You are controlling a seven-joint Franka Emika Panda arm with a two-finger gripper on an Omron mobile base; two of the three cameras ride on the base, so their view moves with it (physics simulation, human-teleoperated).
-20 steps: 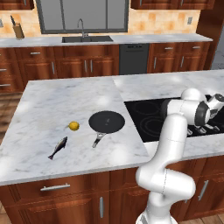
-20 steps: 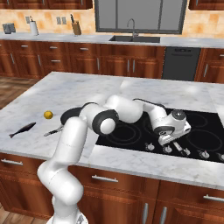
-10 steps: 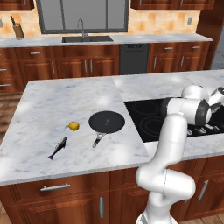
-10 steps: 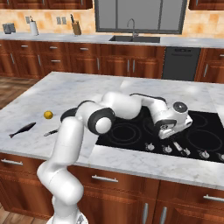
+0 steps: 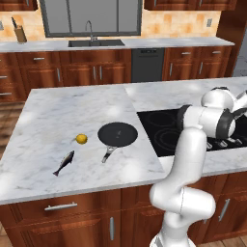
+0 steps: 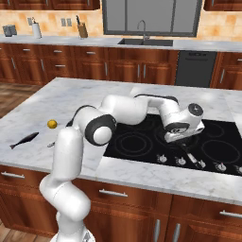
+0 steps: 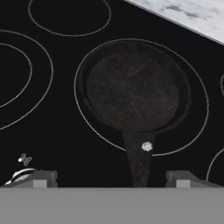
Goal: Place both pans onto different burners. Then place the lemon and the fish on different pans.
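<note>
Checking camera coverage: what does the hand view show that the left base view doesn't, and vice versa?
Hand view: one pan sitting inside a burner ring, its handle running between the open gripper's fingertips. Left base view: the other pan on the marble counter, with the lemon and fish beside it. Both: the black cooktop and its rings.

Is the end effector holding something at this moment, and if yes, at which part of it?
Nothing is held. The end effector is open, its fingertips standing apart on either side of the handle of the round black frying pan, which rests on a burner ring.
</note>
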